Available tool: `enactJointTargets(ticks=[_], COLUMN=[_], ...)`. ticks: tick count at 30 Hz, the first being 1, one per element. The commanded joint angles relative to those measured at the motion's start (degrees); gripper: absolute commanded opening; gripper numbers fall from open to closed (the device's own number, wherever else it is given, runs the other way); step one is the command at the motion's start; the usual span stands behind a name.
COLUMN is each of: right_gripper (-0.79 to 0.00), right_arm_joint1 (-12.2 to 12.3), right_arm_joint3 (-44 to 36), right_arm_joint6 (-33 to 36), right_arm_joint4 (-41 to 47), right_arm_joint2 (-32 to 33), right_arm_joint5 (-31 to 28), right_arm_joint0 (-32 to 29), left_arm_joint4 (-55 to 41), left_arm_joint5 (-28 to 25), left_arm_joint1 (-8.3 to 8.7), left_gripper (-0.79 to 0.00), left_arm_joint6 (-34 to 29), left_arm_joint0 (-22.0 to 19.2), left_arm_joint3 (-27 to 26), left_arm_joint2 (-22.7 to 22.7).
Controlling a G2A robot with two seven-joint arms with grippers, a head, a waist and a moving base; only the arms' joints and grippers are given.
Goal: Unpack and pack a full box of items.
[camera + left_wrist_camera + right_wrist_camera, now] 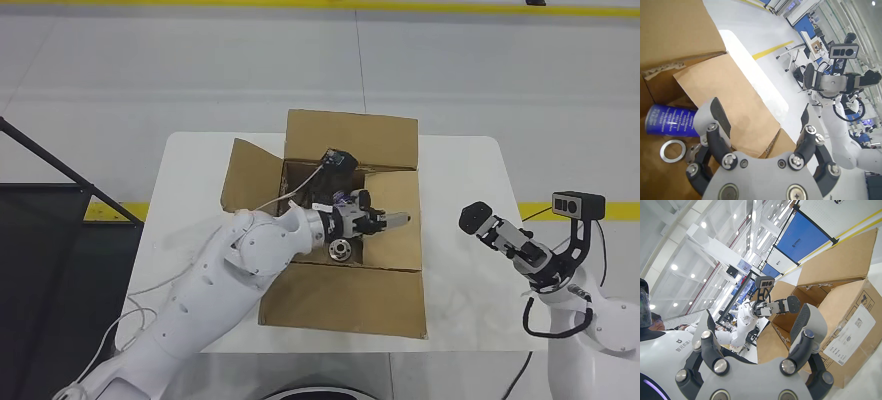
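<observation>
An open cardboard box [345, 298] stands in the middle of the white table [462, 300], the right-hand flap folded inward, the others outward. My left gripper [386, 220] hangs over the box's inside, open and holding nothing; in the left wrist view the gripper [762, 119] is beside the box's right-hand flap [728, 91]. On the box floor lie a blue can [668, 123] on its side, a flat metal ring [673, 151] and a metal flange [693, 152]. My right gripper [478, 218] is open above the table to the right of the box [848, 317], also with nothing in it [756, 323].
Bare table surface lies on both sides of the box. A metal part [341, 249] shows inside the box under the left arm. A dark screen panel [40, 260] stands left of the table.
</observation>
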Motion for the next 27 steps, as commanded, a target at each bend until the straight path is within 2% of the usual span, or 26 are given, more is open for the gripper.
enactJointTargets(ticks=[1, 6, 16, 27], right_gripper=[0.0, 0.0, 0.0, 0.0], right_arm_joint1=[0.0, 0.0, 0.0, 0.0], right_arm_joint3=[0.0, 0.0, 0.0, 0.0], right_arm_joint6=[0.0, 0.0, 0.0, 0.0], right_arm_joint4=[0.0, 0.0, 0.0, 0.0], right_arm_joint2=[0.0, 0.0, 0.0, 0.0], right_arm_joint5=[0.0, 0.0, 0.0, 0.0], right_arm_joint0=[0.0, 0.0, 0.0, 0.0], left_arm_joint4=[-1.4, -4.2, -7.2, -12.4], left_arm_joint5=[1.4, 4.0, 5.5, 1.3], left_arm_joint1=[-0.02, -0.33, -1.04, -2.12], left_gripper=[0.0, 0.0, 0.0, 0.0], left_arm_joint6=[-2.4, -6.0, -7.7, -5.8], left_arm_joint0=[-0.4, -1.8, -3.5, -3.9], left_arm_joint3=[0.9, 4.0, 10.2, 14.9], left_arm_joint2=[-0.2, 0.2, 1.2, 2.4])
